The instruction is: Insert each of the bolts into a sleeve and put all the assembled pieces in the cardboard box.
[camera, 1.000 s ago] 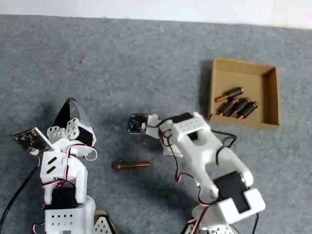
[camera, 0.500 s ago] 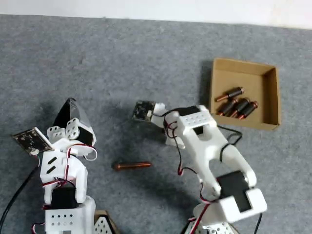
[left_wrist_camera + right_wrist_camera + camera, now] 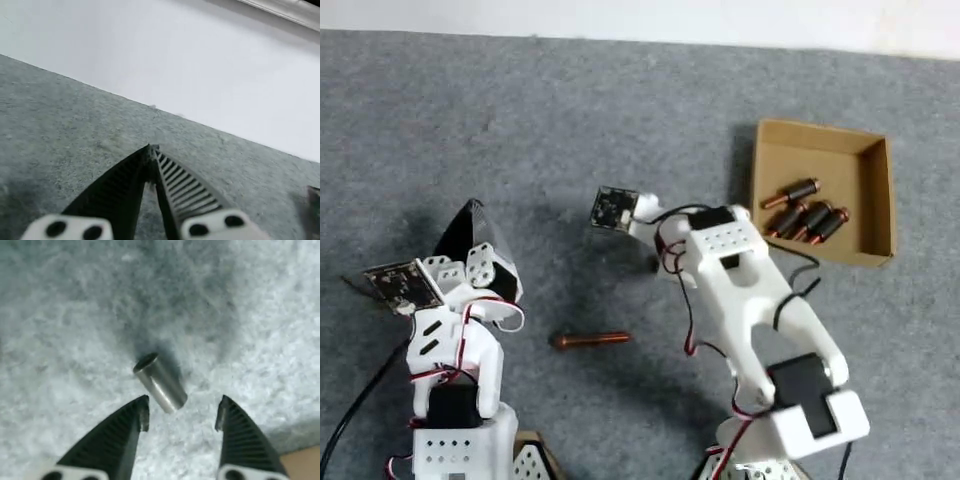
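While the right gripper is hovering with its jaws spread wide and grasping nothing, the sleeve is lying loose on the grey mat just ahead of its tips. The left gripper is pressing its jaws together, empty. One bolt is lying between the arms, and assembled pieces are sitting in the cardboard box.

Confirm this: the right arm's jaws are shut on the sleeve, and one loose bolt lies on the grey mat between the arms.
Wrong on the jaws: the right arm's jaws stand open, with the sleeve lying free on the grey mat ahead of them, as the right wrist view shows. The loose bolt does lie between the arms.
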Controlling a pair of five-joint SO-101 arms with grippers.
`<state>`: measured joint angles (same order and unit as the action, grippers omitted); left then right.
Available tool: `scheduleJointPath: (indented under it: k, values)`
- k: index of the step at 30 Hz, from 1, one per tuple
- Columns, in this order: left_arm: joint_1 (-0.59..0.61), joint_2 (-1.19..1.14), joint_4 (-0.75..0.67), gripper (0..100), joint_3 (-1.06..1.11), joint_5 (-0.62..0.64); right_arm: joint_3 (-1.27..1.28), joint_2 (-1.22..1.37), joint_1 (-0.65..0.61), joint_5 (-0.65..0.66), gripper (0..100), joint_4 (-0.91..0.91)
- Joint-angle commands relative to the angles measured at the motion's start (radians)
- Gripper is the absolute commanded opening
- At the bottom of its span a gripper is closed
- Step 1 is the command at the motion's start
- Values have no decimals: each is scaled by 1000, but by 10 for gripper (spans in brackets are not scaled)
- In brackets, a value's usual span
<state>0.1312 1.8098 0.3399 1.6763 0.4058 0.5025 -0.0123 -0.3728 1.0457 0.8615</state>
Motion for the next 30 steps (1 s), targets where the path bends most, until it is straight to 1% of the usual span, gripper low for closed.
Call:
scheduleJointPath:
  k: [1,5,10,14,18,22,23,26,30]
  values:
    - [-18,15,-17,8,19,-8,-91,65,4,-6,211,-2]
    - [-18,15,-17,8,19,-8,-130,148,5,-6,211,-1]
    - [-18,15,-17,8,19,-8,-128,162,4,-5,211,27]
    - [-18,15,-17,8,19,-8,-114,162,2,38,210,70]
    - [-18,15,-17,8,19,-8,-50,162,-7,37,210,18]
    - [-18,15,-17,8,19,-8,44,162,-38,31,209,-91]
    - [-18,15,-17,8,19,-8,61,162,-50,8,206,-122]
    - [-18,15,-17,8,19,-8,93,160,-90,-68,168,-176]
    - [-18,15,-17,8,19,-8,96,160,-117,-71,115,-176]
